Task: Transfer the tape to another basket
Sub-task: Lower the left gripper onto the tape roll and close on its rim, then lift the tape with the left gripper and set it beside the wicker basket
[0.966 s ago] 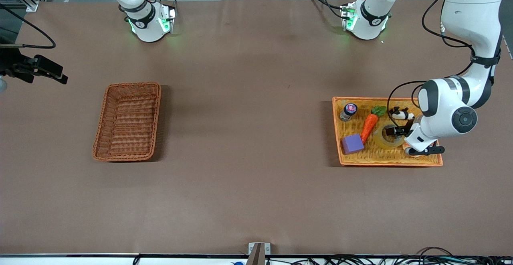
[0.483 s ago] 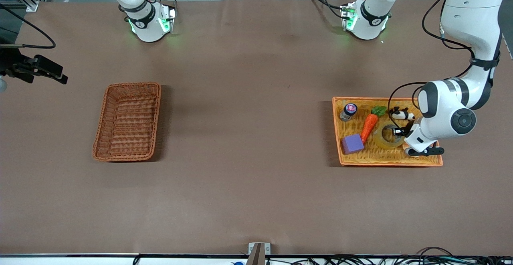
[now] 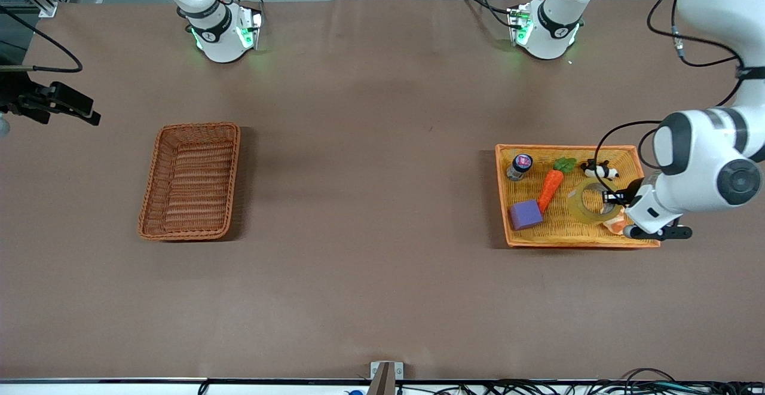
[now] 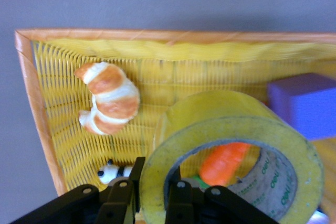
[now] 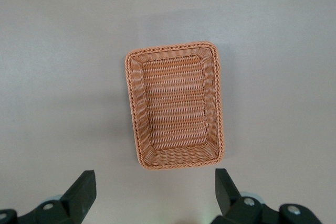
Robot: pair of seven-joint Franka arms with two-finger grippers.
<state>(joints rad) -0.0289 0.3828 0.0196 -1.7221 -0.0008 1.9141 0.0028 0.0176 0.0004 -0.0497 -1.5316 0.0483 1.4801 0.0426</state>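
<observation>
The tape (image 3: 588,201), a yellowish translucent roll, is tilted up over the orange-yellow tray (image 3: 568,238). My left gripper (image 3: 613,198) is shut on the tape's rim, one finger inside the hole and one outside. In the left wrist view the tape (image 4: 226,124) fills the space in front of the gripper (image 4: 157,178). The reddish-brown wicker basket (image 3: 190,181) lies empty toward the right arm's end of the table. My right gripper (image 5: 152,192) is open and empty, high over the table beside the basket (image 5: 176,106), and waits.
The tray also holds a purple cube (image 3: 526,214), a toy carrot (image 3: 550,186), a small panda toy (image 3: 599,171), a small jar (image 3: 520,167) and a croissant (image 4: 107,98). Bare brown tabletop lies between tray and basket.
My left gripper has moved toward the left arm's end of the tray with the tape, and the roll now stands tilted up off the tray. The right arm has not moved.
</observation>
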